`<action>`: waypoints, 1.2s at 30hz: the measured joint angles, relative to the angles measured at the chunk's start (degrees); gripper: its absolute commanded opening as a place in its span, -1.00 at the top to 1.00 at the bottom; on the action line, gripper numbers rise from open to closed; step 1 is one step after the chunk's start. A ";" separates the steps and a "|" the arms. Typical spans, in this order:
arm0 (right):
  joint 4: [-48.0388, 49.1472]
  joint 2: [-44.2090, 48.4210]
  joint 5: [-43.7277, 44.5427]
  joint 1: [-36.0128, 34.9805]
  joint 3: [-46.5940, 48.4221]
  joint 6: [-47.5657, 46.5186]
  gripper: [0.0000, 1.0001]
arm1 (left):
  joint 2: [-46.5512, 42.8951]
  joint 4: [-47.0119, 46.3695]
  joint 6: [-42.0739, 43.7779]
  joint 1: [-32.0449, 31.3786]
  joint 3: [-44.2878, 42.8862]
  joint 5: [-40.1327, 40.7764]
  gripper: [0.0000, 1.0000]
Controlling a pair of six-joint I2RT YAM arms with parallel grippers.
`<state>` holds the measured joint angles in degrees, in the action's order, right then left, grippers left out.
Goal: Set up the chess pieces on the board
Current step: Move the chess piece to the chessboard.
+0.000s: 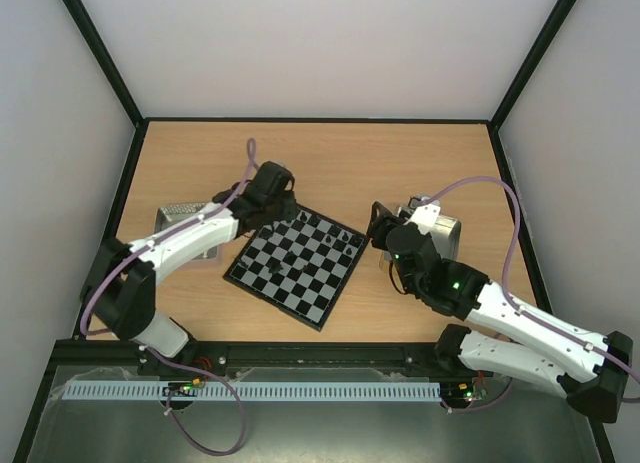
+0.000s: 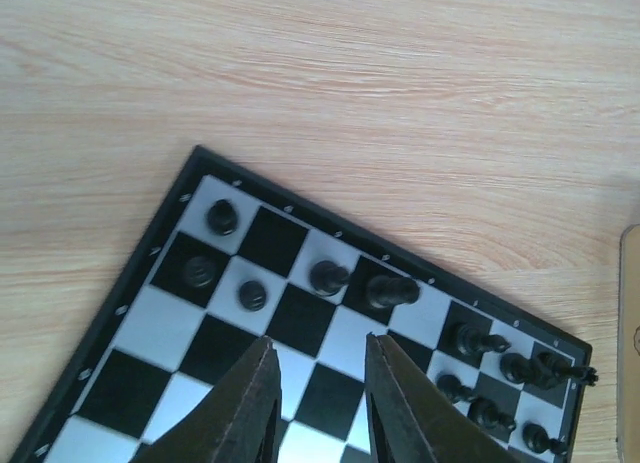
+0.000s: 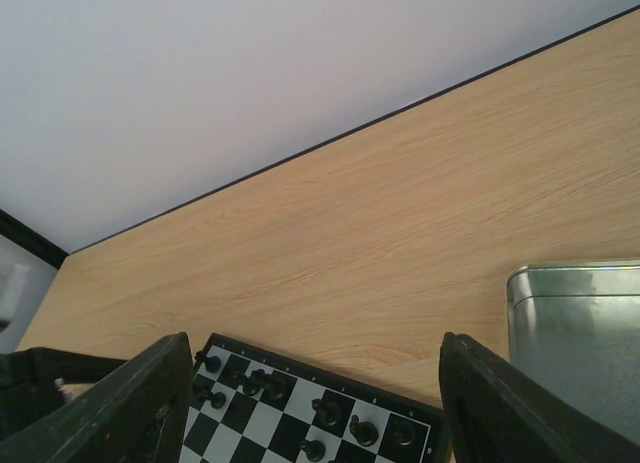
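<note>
Wooden table [image 1: 200,153] inside pale walls [image 1: 320,43]; left tool [image 2: 320,343] narrow and empty, right tool [image 3: 312,341] wide.

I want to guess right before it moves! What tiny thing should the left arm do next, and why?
Probably ease the left end effector back from the board, toward the left tray. Its jaws stand slightly apart with nothing between them, hovering over the board.
</note>
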<state>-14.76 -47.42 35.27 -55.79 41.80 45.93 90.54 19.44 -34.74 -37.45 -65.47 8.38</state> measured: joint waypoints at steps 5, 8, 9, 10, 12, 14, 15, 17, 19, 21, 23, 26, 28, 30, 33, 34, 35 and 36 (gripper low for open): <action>0.04 -1.53 -0.94 0.00 0.02 -0.02 -0.33 | -6.64 0.22 -0.44 2.89 6.62 -1.11 0.40; 0.17 -3.41 -2.29 0.02 0.04 -0.07 -0.33 | -9.01 0.55 -0.61 3.87 9.81 -1.68 0.36; 0.28 -4.37 -2.95 0.02 0.20 -0.20 -0.33 | -9.64 0.70 -0.66 4.17 10.58 -1.88 0.35; 0.33 -5.46 -3.69 0.09 0.48 -0.33 -0.33 | -10.32 0.70 -0.72 4.50 11.39 -2.01 0.34; 0.35 -8.63 -5.90 0.52 1.81 -0.81 -0.33 | -11.98 1.01 -0.85 5.09 13.14 -2.32 0.32; 0.39 -12.76 -9.14 1.38 4.07 -1.60 -0.32 | -13.84 1.62 -0.87 5.79 14.60 -2.43 0.31; 0.28 -15.47 -11.17 2.23 5.79 -2.05 -0.31 | -14.95 1.95 -0.90 6.19 15.37 -2.40 0.30; 0.33 -20.28 -14.32 3.67 8.59 -3.30 -0.29 | -17.05 2.40 -0.92 6.78 16.72 -2.38 0.28; -0.22 -26.82 -18.08 5.53 12.85 -4.79 -0.26 | -19.71 3.06 -0.92 7.54 18.23 -2.40 0.25; -0.55 -32.87 -21.16 6.95 16.92 -6.45 -0.24 | -22.03 3.61 -0.83 8.07 19.26 -2.38 0.22; -1.55 -38.29 -23.61 7.91 21.07 -8.17 -0.20 | -24.46 3.93 -0.70 8.57 20.39 -2.38 0.21; -3.43 -47.30 -26.25 8.63 28.76 -10.58 -0.10 | -27.30 4.39 -0.48 9.16 22.05 -2.43 0.21; -5.09 -53.00 -26.88 8.87 33.86 -11.65 0.03 | -28.52 4.61 -0.35 9.42 22.93 -2.49 0.21; -6.45 -57.24 -27.06 8.98 37.27 -12.28 0.14 | -29.18 4.55 -0.20 9.68 23.80 -2.91 0.20; -8.57 -61.75 -27.32 9.25 39.87 -12.94 0.15 | -29.55 4.52 -0.11 10.01 25.03 -3.41 0.21; -9.40 -63.06 -27.32 9.31 40.46 -13.11 0.14 | -29.55 4.55 -0.09 10.12 25.35 -3.61 0.21; -9.86 -63.82 -27.32 9.33 40.76 -13.22 0.14 | -29.55 4.61 -0.07 10.16 25.53 -3.78 0.20; -10.62 -64.83 -27.36 9.33 41.22 -13.44 0.14 | -29.55 4.55 -0.02 10.19 25.66 -3.98 0.20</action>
<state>-25.39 -112.25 7.90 -46.46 83.02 32.49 60.99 23.99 -34.76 -27.27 -39.81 4.40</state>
